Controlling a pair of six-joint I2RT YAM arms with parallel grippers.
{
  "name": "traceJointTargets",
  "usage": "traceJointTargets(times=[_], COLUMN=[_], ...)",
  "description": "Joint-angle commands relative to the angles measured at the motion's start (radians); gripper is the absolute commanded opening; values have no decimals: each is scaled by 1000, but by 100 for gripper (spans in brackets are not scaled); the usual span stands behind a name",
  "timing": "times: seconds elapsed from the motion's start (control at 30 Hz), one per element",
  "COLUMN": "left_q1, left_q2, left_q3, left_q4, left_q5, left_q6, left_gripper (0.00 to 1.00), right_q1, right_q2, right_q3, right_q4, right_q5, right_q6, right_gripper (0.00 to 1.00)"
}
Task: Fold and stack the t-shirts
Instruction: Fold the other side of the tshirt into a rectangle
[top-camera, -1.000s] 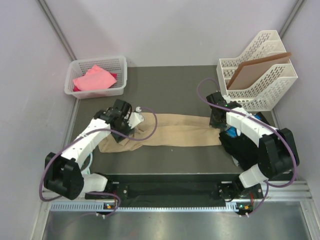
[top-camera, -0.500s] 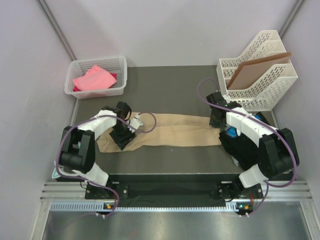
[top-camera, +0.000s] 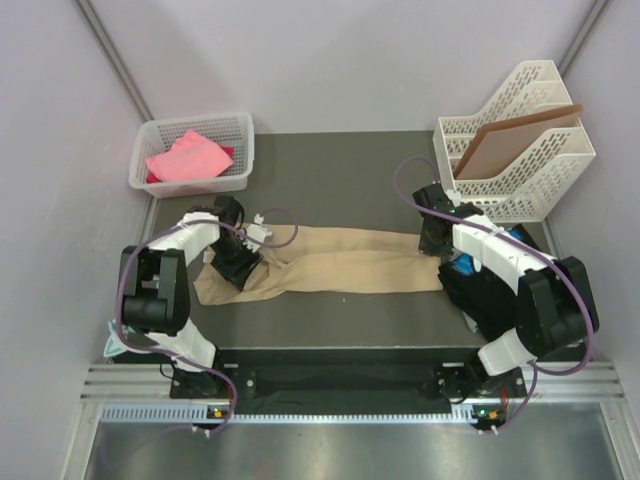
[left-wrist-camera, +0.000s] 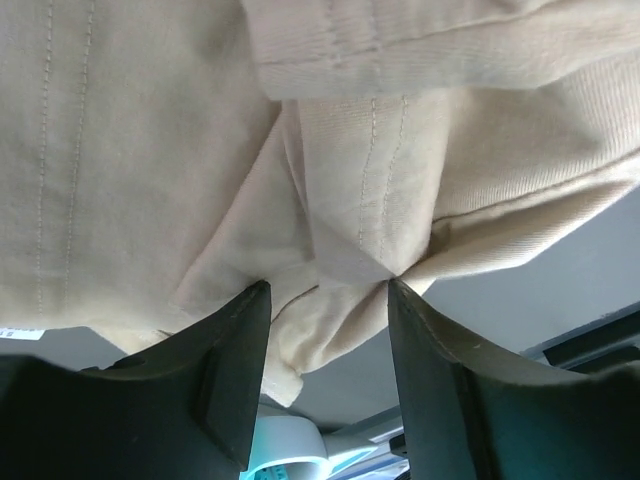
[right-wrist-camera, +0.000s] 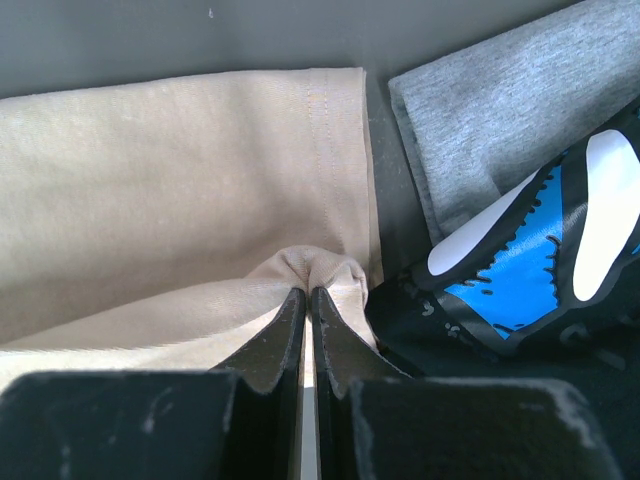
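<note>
A tan t-shirt (top-camera: 350, 265) lies stretched in a long band across the dark table. My right gripper (top-camera: 433, 243) is shut on a pinched fold at its right end (right-wrist-camera: 308, 292). My left gripper (top-camera: 237, 262) sits over the bunched left end. In the left wrist view its jaws (left-wrist-camera: 320, 290) stand apart, with rumpled tan cloth (left-wrist-camera: 340, 200) between the tips. A pink t-shirt (top-camera: 185, 157) lies in the white basket. Black and blue t-shirts (right-wrist-camera: 510, 280) and a grey one (right-wrist-camera: 500, 110) lie just right of the tan shirt's end.
The white basket (top-camera: 243, 150) stands at the back left. A white file rack (top-camera: 545, 165) with a flat brown board (top-camera: 510, 140) stands at the back right. My right arm lies over the dark shirts (top-camera: 480, 290) near the front right.
My left arm has turned its gripper and lowered it to the shirt's left end, and its jaws have narrowed. The right arm and its grip have not moved.
</note>
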Motion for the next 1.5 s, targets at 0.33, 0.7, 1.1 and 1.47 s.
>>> traceJointTargets(times=[0.33,0.7,1.1,1.47], left_q1=[91,151,152,146], left_q2=[25,76,153,121], left_q3=[128,77,111,156], left_q4=[-182,-120,-88,-130], left_q5=[277,245,266,321], left_q6=[40,33,-6,-17], left_gripper=[55,54,50,46], right_q1=[-16,-16,-13,0], right_q2=[-43,-54,-63,-52], right_q3=[-7,-20,-23,-21], right_q4=[29,31,29,35], right_q5=[15,21,18,18], right_q6=[-9,-12,-3,6], right_gripper=[0,0,0,0])
